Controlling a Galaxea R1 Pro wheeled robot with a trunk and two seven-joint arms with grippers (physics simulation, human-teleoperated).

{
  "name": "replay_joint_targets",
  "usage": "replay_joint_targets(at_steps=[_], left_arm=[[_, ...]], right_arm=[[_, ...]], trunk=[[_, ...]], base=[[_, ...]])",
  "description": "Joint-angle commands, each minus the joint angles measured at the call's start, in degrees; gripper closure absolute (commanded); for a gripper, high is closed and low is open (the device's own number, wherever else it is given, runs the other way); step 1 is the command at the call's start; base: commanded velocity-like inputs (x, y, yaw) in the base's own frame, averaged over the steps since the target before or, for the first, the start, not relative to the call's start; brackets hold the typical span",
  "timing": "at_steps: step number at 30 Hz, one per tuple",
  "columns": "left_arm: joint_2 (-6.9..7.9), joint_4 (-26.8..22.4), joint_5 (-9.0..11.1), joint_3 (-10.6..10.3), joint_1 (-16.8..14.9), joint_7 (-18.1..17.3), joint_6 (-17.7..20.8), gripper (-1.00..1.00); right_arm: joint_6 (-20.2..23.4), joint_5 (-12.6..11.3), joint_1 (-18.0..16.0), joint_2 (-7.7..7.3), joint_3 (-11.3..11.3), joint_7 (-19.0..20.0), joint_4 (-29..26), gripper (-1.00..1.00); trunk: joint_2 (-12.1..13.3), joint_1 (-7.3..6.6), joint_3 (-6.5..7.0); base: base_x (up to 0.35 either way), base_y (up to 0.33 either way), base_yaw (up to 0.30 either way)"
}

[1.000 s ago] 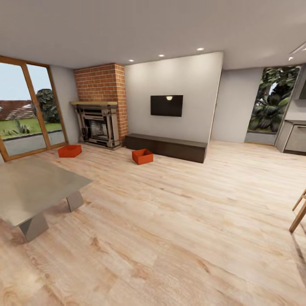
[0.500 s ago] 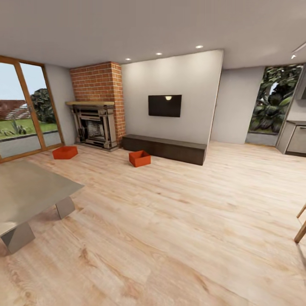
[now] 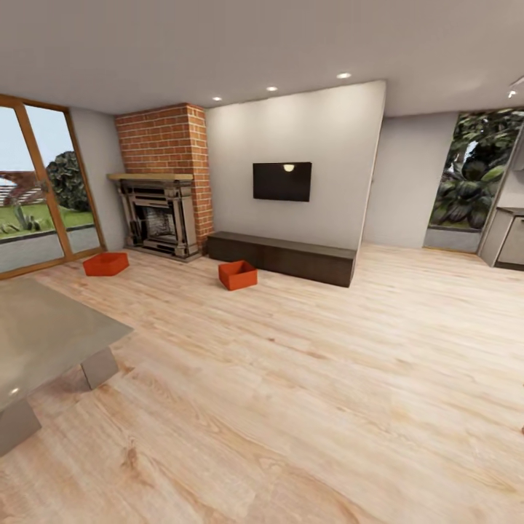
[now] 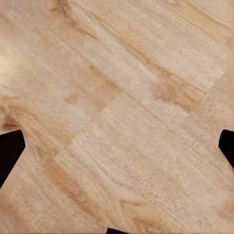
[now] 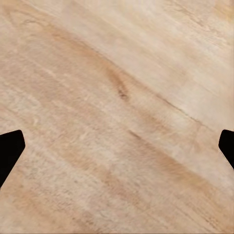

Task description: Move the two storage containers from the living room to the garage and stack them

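I am in the living room, on light wood plank floor [image 3: 306, 378]. Two orange-red open-top storage containers stand on it far ahead: one [image 3: 105, 263] near the glass door, left of the fireplace, the other [image 3: 237, 274] in front of the dark low cabinet [image 3: 284, 256]. Both look empty and upright. In the left wrist view my left gripper [image 4: 117, 148] hangs over bare planks, its dark fingertips [image 4: 9, 151] wide apart and open. My right gripper [image 5: 117, 148] is likewise open above the planks, with nothing between its fingertips [image 5: 9, 148].
A grey coffee table [image 3: 44, 342] juts in at the near left. A brick fireplace [image 3: 156, 218] and a wall TV [image 3: 282, 181] stand at the back. A glass door [image 3: 36, 196] is at left, and kitchen units [image 3: 509, 240] at far right.
The whole head view has shifted as I roll on: the coffee table has slid further out at the left and the chair legs at the right have left the picture. The containers stay put.
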Motion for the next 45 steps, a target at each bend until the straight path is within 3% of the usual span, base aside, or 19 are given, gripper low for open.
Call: replay_joint_targets(at_steps=[1, 45], left_arm=[[-0.01, 0.05, 0.56, -0.11, -0.04, -0.2, -0.16, -1.0], [-0.09, 0.05, 0.56, -0.11, -0.04, -0.2, -0.16, -1.0]], right_arm=[[-0.1, 0.62, -0.04, 0.0, 0.03, -0.43, 0.05, -1.0], [-0.1, 0.66, -0.03, 0.0, 0.03, -0.43, 0.05, -1.0]], trunk=[[-0.03, 0.03, -0.06], [-0.03, 0.03, -0.06]], base=[[0.323, 0.0, 0.0], [0.323, -0.041, 0.0]])
